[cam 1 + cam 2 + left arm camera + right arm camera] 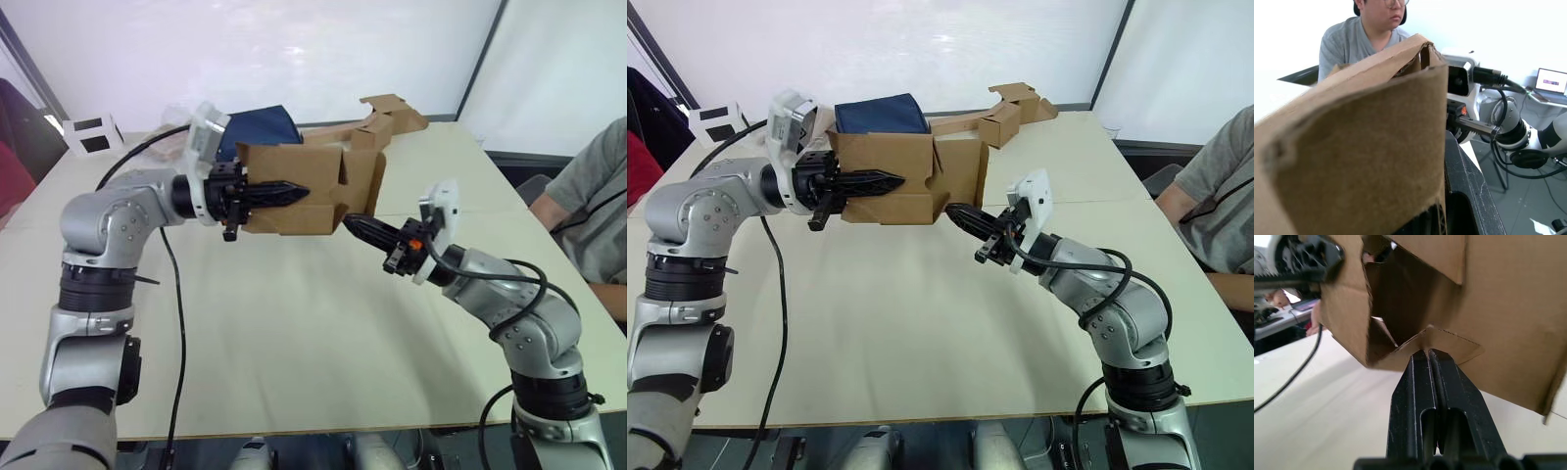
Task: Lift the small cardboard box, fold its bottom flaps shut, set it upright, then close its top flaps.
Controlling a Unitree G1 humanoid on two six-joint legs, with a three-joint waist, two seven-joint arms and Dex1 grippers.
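Left eye view: near centre-right, the right gripper is touching the lower right corner of the box, its fingers pressed together and holding nothing. At centre, the box is hanging above the table, flaps open. From the left, the left gripper is clamping the box's front wall. Farther back, a longer cardboard piece is lying at upper right.

Both arms raised, left gripper and right gripper with jaws together.
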